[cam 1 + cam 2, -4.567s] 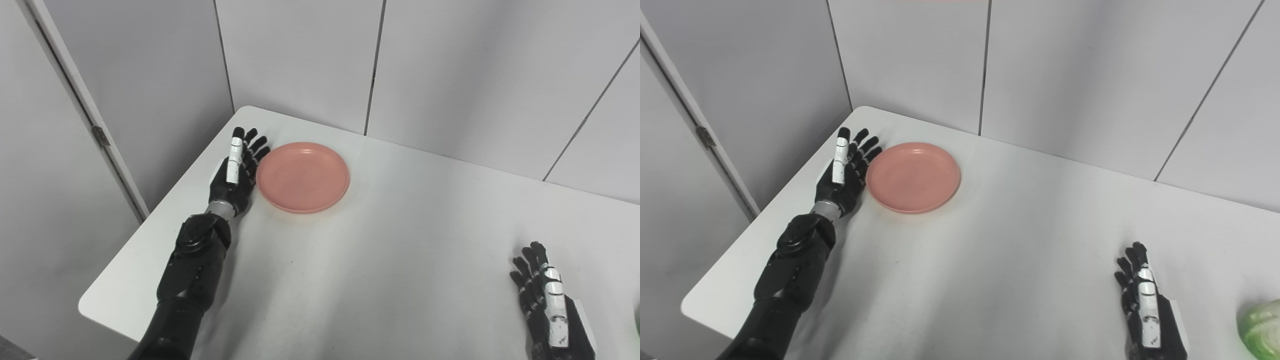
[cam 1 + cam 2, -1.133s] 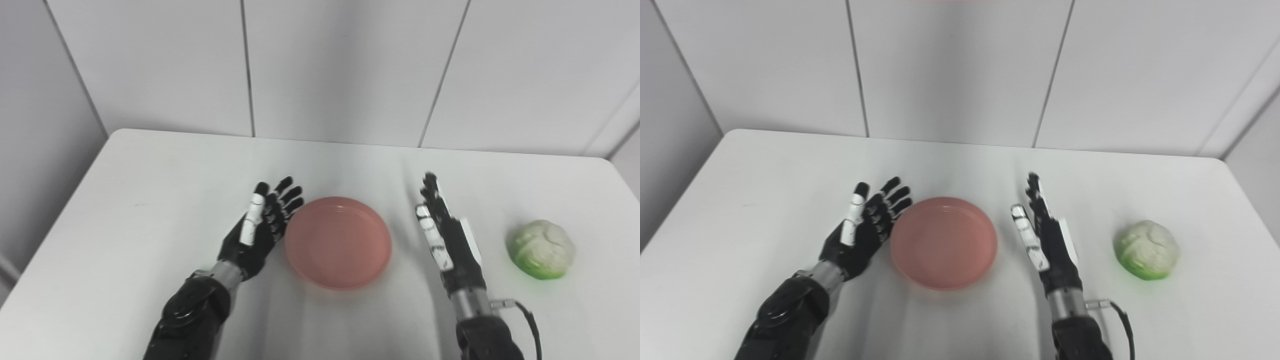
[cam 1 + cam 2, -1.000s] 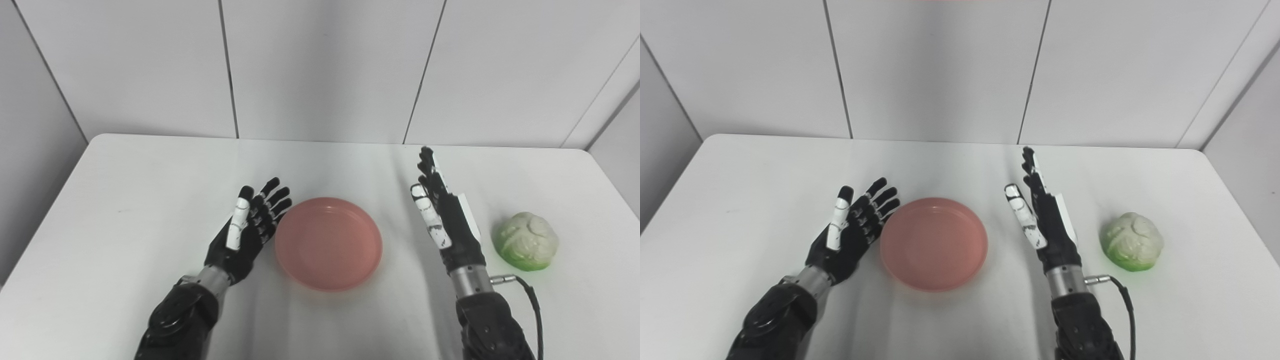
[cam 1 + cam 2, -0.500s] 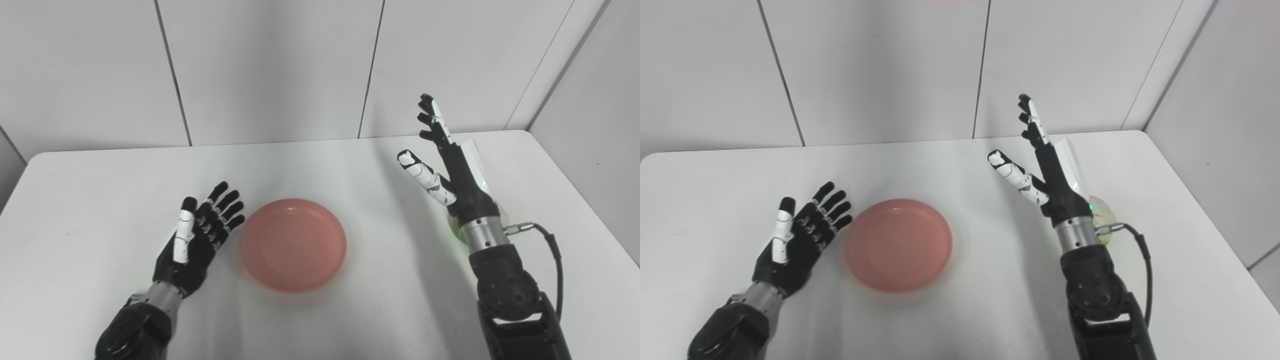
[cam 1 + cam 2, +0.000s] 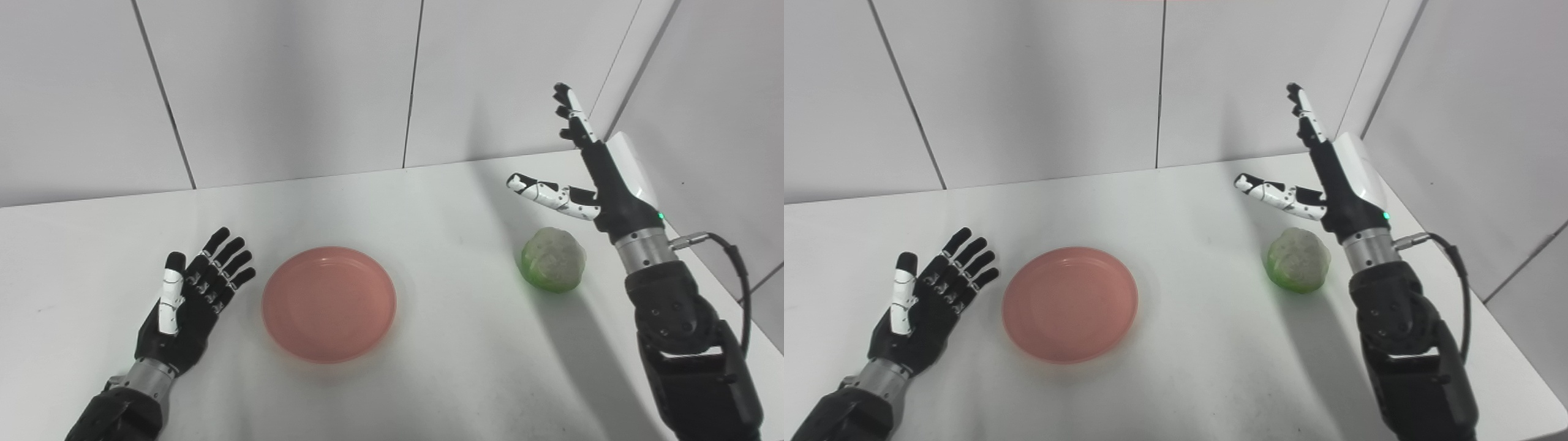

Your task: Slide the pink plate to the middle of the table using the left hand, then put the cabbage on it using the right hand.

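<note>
right hand (image 5: 603,184) spread, raised at 1 o'clock of cabbage (image 5: 553,259) | left hand (image 5: 190,303) spread, empty, at 9 o'clock of pink plate (image 5: 329,304) | risk: round cabbage may be nudged and rolled off table (image 5: 453,367) by an off-centre descent

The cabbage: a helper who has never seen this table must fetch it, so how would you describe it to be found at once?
Start at the white table and go to its right side, past the pink plate in the middle. The cabbage sits there below the raised, open right hand. It is the only rounded lump, pale on top and green at the base.
</note>
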Available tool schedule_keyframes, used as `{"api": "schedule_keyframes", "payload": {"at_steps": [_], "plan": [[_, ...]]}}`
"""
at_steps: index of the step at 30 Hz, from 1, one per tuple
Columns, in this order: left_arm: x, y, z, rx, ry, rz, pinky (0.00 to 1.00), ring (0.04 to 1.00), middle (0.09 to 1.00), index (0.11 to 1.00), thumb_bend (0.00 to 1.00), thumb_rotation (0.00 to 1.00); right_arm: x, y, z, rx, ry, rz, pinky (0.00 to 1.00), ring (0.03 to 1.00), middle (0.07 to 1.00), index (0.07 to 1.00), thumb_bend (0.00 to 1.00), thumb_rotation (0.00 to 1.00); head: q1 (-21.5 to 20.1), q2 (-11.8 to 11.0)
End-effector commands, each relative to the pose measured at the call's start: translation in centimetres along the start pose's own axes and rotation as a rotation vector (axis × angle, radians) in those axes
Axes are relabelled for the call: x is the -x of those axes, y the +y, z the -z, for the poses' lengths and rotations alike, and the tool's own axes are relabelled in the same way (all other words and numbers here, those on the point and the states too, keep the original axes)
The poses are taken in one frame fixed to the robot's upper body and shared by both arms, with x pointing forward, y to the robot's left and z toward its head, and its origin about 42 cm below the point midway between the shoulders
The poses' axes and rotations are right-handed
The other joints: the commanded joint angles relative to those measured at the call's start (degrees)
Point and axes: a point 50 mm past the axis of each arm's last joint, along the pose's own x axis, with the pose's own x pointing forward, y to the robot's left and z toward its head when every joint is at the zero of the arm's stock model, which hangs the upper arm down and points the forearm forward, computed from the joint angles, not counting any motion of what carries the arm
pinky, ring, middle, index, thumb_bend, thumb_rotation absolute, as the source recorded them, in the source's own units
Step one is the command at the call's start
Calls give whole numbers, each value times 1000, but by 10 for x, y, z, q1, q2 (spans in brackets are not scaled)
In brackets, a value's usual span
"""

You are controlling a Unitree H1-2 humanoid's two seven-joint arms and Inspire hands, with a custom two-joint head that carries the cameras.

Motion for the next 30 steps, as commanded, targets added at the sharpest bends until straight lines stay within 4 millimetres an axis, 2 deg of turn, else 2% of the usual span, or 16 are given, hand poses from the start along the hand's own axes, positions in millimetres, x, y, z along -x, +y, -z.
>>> {"api": "schedule_keyframes", "payload": {"at_steps": [1,4,9,14,18,19,26,28,30], "plan": [[26,19,32,26,130,-67,875,919,930,925,876,888,-4,-21,2,72,2,43,871,955,981,1000,1000,709,-2,-1],[27,25,33,16,134,-62,875,917,928,922,876,894,-2,-28,8,96,31,51,894,969,984,1000,1000,679,-6,-3],[28,30,34,25,121,-58,876,917,929,926,874,882,-2,-31,21,172,59,50,886,965,982,1000,1000,682,-12,-1],[29,34,34,41,120,-57,872,908,920,918,868,874,-4,-26,36,185,150,-21,813,919,963,998,1000,664,-15,1],[29,38,34,19,129,-61,877,908,917,915,879,880,-5,-19,52,122,208,-94,889,980,998,1000,1000,560,-20,0],[29,39,34,19,129,-63,880,906,917,914,879,877,-4,-17,55,127,215,-100,883,977,1000,1000,1000,536,-22,0],[31,41,35,33,123,-73,879,900,915,915,874,861,-5,-11,73,129,276,-133,891,986,1000,1000,1000,472,-24,3],[32,43,35,36,125,-72,882,903,916,917,871,856,-6,-9,79,132,301,-150,860,971,1000,1000,1000,457,-23,5],[32,44,35,36,129,-75,886,907,919,919,867,849,-7,-6,85,147,327,-171,860,978,1000,1000,1000,486,-22,5]]}}
